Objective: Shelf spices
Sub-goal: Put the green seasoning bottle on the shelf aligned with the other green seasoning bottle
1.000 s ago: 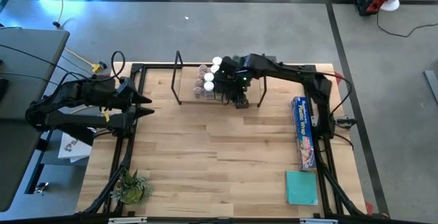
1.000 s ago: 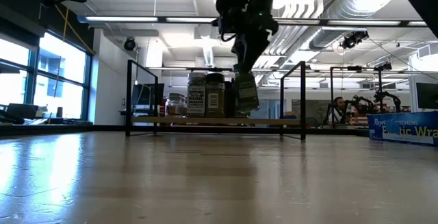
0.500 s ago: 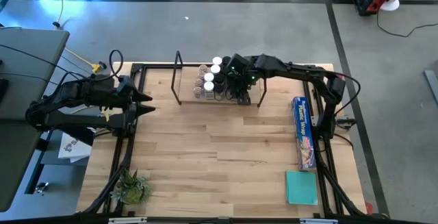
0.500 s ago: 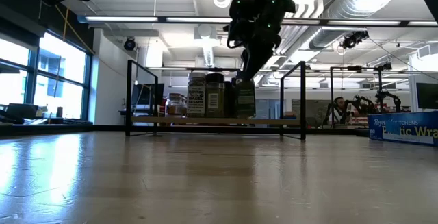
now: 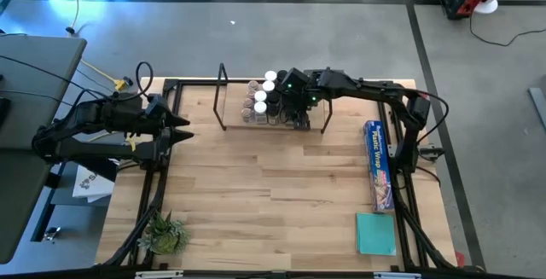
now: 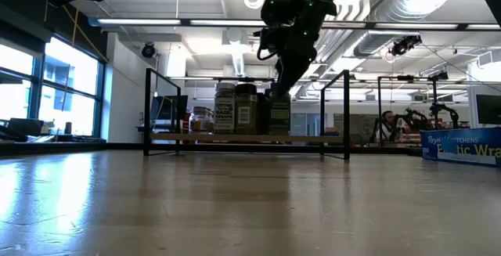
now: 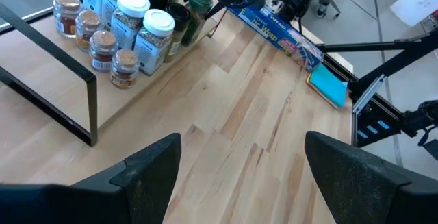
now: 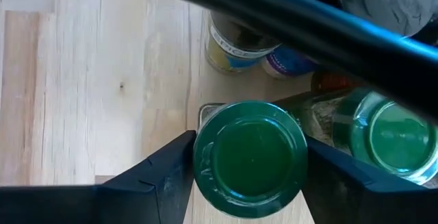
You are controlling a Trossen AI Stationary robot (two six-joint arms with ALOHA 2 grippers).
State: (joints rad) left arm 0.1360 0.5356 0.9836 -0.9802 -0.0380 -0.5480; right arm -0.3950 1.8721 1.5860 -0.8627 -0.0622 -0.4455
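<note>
The shelf (image 5: 223, 100) is a low black wire rack with a light board (image 6: 235, 137) at the table's far edge. Several spice jars (image 5: 260, 95) with white, clear and green tops stand on the board, also seen in the left wrist view (image 7: 130, 29). My right gripper (image 6: 280, 90) reaches over the shelf from the right and is opening to release a green-lidded spice jar (image 8: 250, 157), which stands beside the others (image 6: 235, 109). My left gripper (image 5: 189, 131) waits open near the table's left edge, away from the jars. The jar's green lid (image 8: 205, 157) is still between my right gripper's two opening fingers (image 8: 171, 176), one on either side of the lid's rim. The fingers come from above, pointing down. The jar (image 6: 278, 117) stands upright with its base on the shelf board.
A second green-lidded jar (image 8: 390, 135) stands close beside the one between my right gripper's fingers, and a black shelf wire (image 8: 308, 25) runs just above them. A long blue wrap box (image 5: 378, 164) and a teal square (image 5: 375, 232) lie at the right; a small plant (image 5: 164, 232) sits near left.
My right gripper has moved a little toward the far edge and down, opening to release the jar. The jar hung tilted just above the shelf a second ago; it now stands upright on the board next to the other jars.
</note>
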